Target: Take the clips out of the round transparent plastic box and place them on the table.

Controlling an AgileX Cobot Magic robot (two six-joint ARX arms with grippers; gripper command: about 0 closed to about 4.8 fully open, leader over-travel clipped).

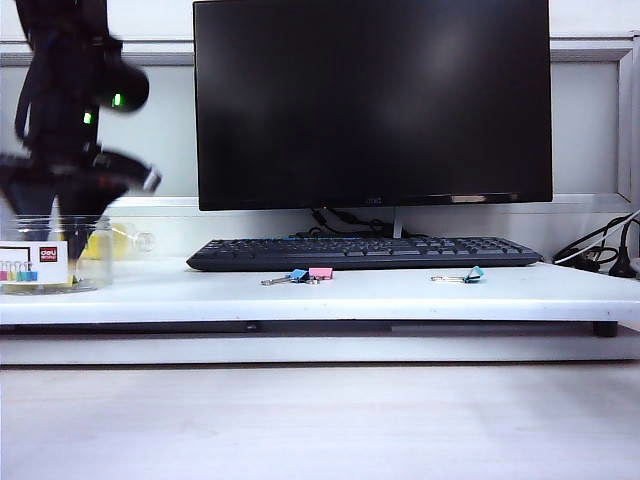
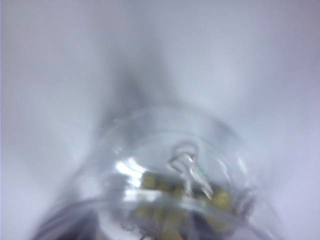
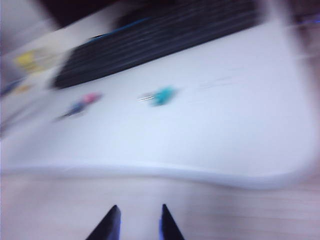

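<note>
At the far left of the exterior frame, the left gripper (image 1: 68, 215) is reaching down into the round transparent plastic box (image 1: 55, 255), which is sitting on the table (image 1: 400, 292) by its left end; its jaws are standing half open. The blurred left wrist view is looking into the box (image 2: 170, 170), where the clips (image 2: 165, 200) are lying as a pale-yellow heap with wire handles. Lower centre in the right wrist view, the right gripper (image 3: 137, 222) is hovering off the table's front edge, its two dark fingertips (image 3: 107, 225) standing slightly apart and grasping nothing. Mid-frame, blue and pink clips (image 1: 308, 274) and a teal clip (image 1: 470, 274) are lying before the keyboard (image 1: 365, 252), under the monitor (image 1: 372, 100).
</note>
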